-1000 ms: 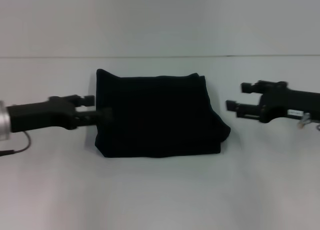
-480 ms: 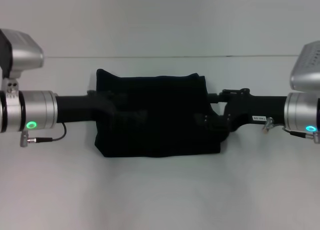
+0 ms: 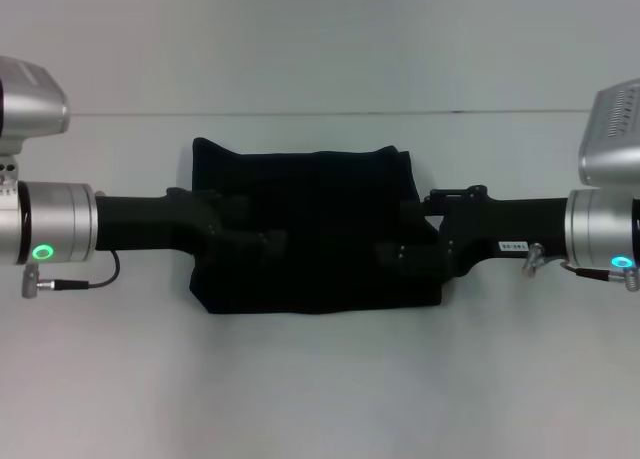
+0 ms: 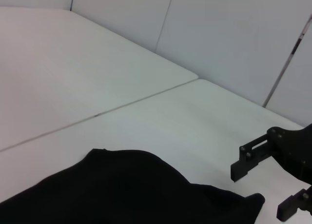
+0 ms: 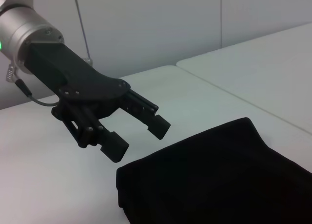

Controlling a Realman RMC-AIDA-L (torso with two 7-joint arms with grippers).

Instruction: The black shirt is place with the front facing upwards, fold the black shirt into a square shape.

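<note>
Shirt: the black shirt (image 3: 320,229) lies folded into a compact, roughly rectangular bundle in the middle of the white table (image 3: 320,379). Its far edge sags a little between two raised corners, and its right side bulges slightly outward. No lettering or label shows on the upward face.

Left gripper: the left gripper (image 3: 262,241) reaches in from the left, over the shirt's left half. In the right wrist view (image 5: 139,133) its two fingers stand clearly apart with nothing between them, held just above and beside the near corner of the bundle; no contact with the cloth shows.

Right gripper: the right gripper (image 3: 392,254) reaches in from the right, over the shirt's right half, facing the left one across the middle of the bundle. In the left wrist view (image 4: 265,190) its two fingers are spread wide and empty, just off the shirt's corner, above the table.

Gap between grippers: in the head view the two sets of fingertips are near each other but apart, with bare black cloth between them.

Arms: both silver wrist sections show a ring light, green on the left arm (image 3: 55,224) at the left edge and blue on the right arm (image 3: 600,229) at the right edge.

Table: white, with a seam line running across behind the shirt.
</note>
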